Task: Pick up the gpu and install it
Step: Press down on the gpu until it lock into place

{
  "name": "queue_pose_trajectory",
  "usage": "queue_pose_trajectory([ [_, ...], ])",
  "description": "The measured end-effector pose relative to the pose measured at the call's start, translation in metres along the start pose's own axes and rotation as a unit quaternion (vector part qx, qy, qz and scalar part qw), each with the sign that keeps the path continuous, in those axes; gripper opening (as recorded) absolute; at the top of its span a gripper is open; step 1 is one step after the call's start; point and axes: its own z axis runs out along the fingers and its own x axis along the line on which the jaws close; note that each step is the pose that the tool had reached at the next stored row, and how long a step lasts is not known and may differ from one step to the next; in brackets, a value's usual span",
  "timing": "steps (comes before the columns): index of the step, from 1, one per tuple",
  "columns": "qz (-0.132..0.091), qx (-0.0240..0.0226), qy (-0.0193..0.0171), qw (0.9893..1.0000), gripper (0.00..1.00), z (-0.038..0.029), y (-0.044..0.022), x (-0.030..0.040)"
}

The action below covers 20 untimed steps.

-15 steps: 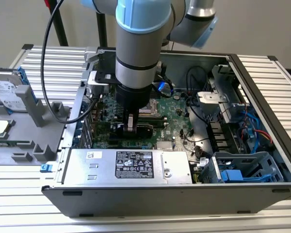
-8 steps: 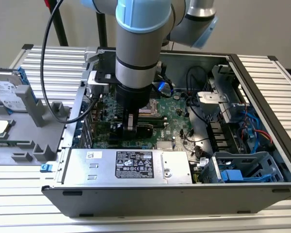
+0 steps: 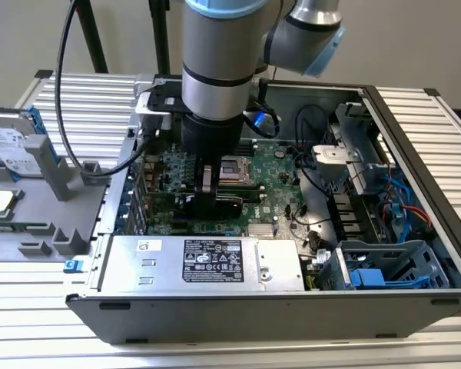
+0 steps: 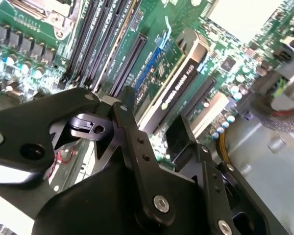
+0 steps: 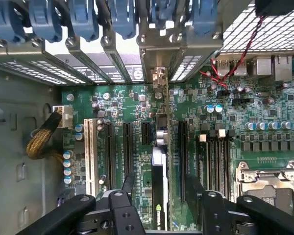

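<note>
Open gripper straddles gpu (image 5: 159, 161) edge-on; card stands upright over motherboard (image 5: 264, 112) slots.

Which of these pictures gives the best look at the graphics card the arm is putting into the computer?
The second wrist view: the gpu shows its black face and green edge, standing between the tool fingers. The first wrist view sees it edge-on, a thin strip over the motherboard. In the exterior view it is a dark sliver under the arm.
</note>
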Motion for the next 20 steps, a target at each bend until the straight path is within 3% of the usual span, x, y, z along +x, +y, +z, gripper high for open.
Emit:
queue_pose_trajectory([
  [7, 0.001, 0.0011, 0.0, 1.0, 1.0, -0.0256, 0.0014, 0.0002],
  [10, 0.001, 0.0012, 0.0004, 1.0, 1.0, -0.027, 0.0015, 0.0001],
  [11, 0.001, 0.0013, 0.0004, 1.0, 0.0, -0.027, 0.0016, 0.0001],
  [20, 0.001, 0.0012, 0.0005, 1.0, 0.0, -0.0292, 0.0017, 0.0001],
])
